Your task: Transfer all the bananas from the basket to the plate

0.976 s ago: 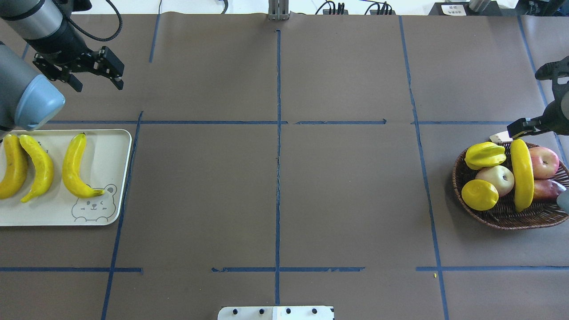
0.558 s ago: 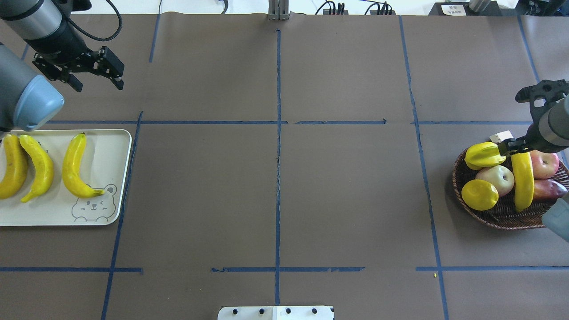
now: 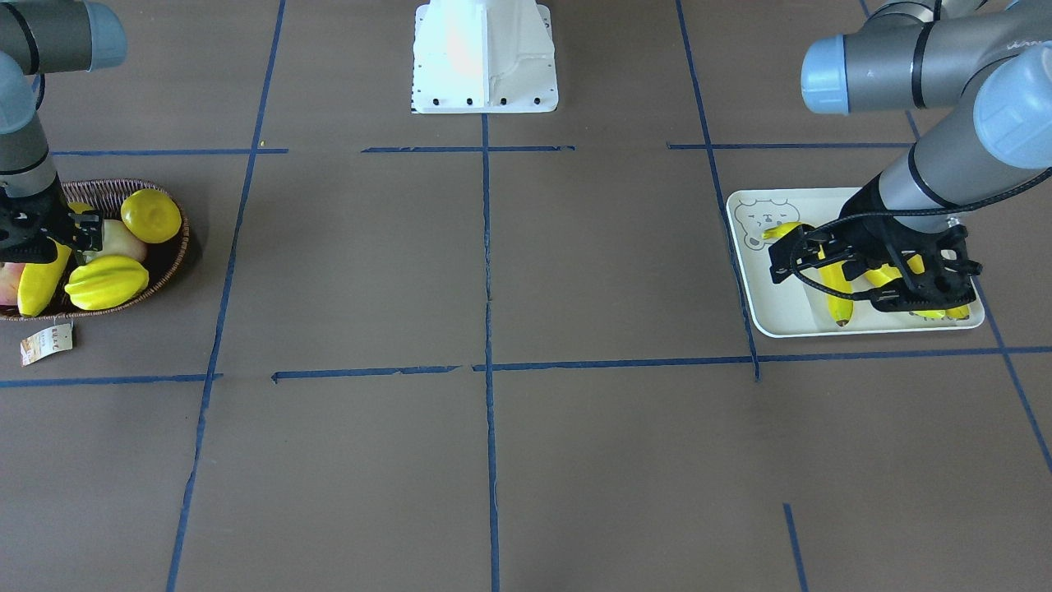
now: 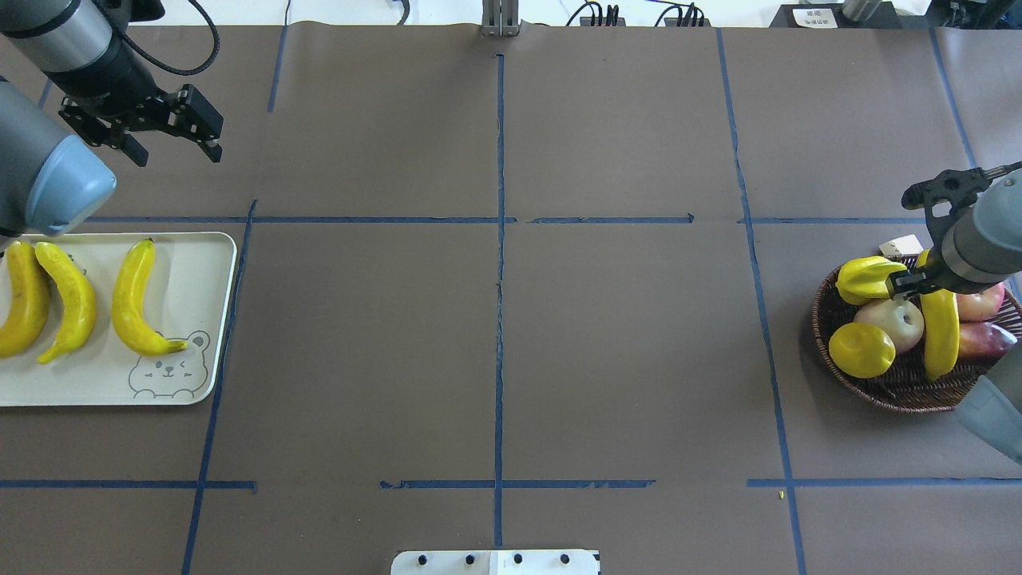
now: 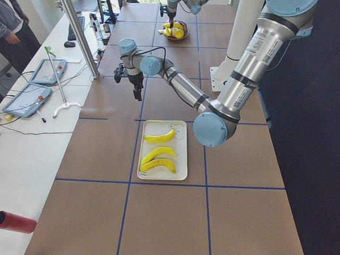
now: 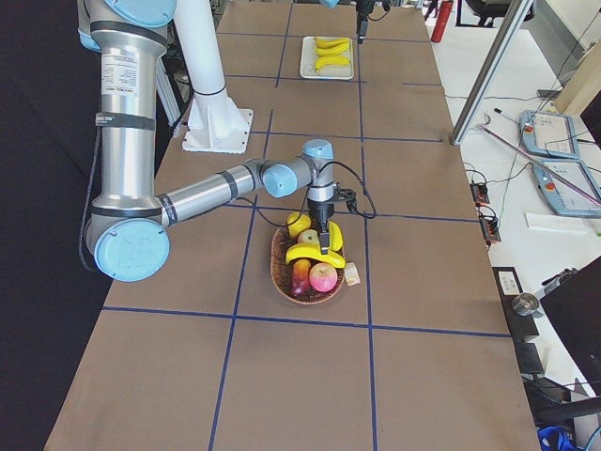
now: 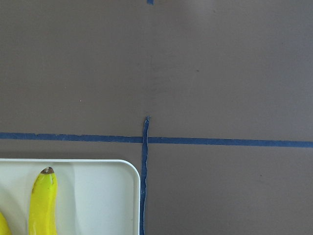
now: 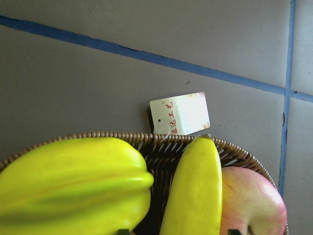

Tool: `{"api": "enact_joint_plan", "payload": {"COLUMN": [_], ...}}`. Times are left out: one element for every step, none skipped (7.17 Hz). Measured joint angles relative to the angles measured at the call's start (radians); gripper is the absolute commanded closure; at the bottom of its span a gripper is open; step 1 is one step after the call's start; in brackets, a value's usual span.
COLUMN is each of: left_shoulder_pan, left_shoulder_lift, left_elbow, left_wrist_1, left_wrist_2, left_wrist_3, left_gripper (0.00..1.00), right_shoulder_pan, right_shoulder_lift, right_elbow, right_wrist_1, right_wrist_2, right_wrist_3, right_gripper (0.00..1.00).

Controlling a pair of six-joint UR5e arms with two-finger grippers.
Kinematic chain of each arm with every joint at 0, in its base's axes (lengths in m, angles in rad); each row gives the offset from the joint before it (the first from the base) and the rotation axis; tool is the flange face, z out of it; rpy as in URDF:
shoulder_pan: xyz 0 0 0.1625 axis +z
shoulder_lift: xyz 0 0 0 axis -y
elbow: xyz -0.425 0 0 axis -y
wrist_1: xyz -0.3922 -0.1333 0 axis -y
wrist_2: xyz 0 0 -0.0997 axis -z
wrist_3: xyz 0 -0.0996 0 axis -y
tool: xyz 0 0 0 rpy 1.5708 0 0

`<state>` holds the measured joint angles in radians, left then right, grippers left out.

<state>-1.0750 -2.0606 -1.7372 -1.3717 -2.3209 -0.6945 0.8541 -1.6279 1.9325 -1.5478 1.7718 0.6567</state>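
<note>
In the overhead view, three bananas (image 4: 136, 299) lie on the plate (image 4: 200, 271) at the left edge. The fourth banana (image 4: 940, 335) lies in the basket (image 4: 894, 395) at the right edge. The right hand (image 4: 920, 281) sits low over its upper end, spread astride it, not yet closed. At upper left, the left hand (image 4: 172, 120) hangs wide and empty. I judge the last grasp is in hand; next, close and lift clear of the starfruit (image 4: 866, 277) alongside.

Three glossy yellow bananas (image 4: 132, 303), dark-tipped, lie side by side on the cream rectangular plate (image 4: 188, 271) at scene left, each running near-to-far. Fourth banana (image 4: 940, 331) lies in the dark-brown wicker basket (image 4: 902, 395) at scene right, also near-to-far, its far end at the rim.
</note>
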Motion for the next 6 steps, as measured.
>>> {"api": "enact_joint_plan", "payload": {"left_shoulder_pan": [0.004,0.008,0.010,0.013,0.016,0.018], "left_shoulder_lift": [-0.001,-0.001,-0.001,-0.001,-0.001,-0.002], "left_elbow": [0.004,0.006,0.006,0.007,0.008,0.008], "left_wrist_1": [-0.001,-0.001,-0.001,-0.001,-0.001,-0.001], "left_wrist_2": [0.000,0.000,0.000,0.000,0.000,0.000], "left_wrist_3": [0.000,0.000,0.000,0.001,0.001,-0.001], "left_gripper": [0.00,0.00,0.00,0.00,0.00,0.00], "right_shoulder_pan": [-0.004,-0.006,-0.009,-0.016,-0.026,-0.035], "right_shoulder_lift": [-0.001,-0.002,-0.005,-0.011,-0.014,-0.014], "right_elbow": [-0.003,-0.005,-0.007,-0.010,-0.015,-0.020], "right_wrist_1": [-0.003,-0.007,-0.008,-0.009,-0.010,-0.011], "right_wrist_2": [-0.009,-0.014,-0.019,-0.029,-0.043,-0.056], "right_wrist_3": [-0.003,-0.006,-0.007,-0.008,-0.008,-0.008], "right_gripper": [0.32,0.34,0.34,0.37,0.40,0.52]}}
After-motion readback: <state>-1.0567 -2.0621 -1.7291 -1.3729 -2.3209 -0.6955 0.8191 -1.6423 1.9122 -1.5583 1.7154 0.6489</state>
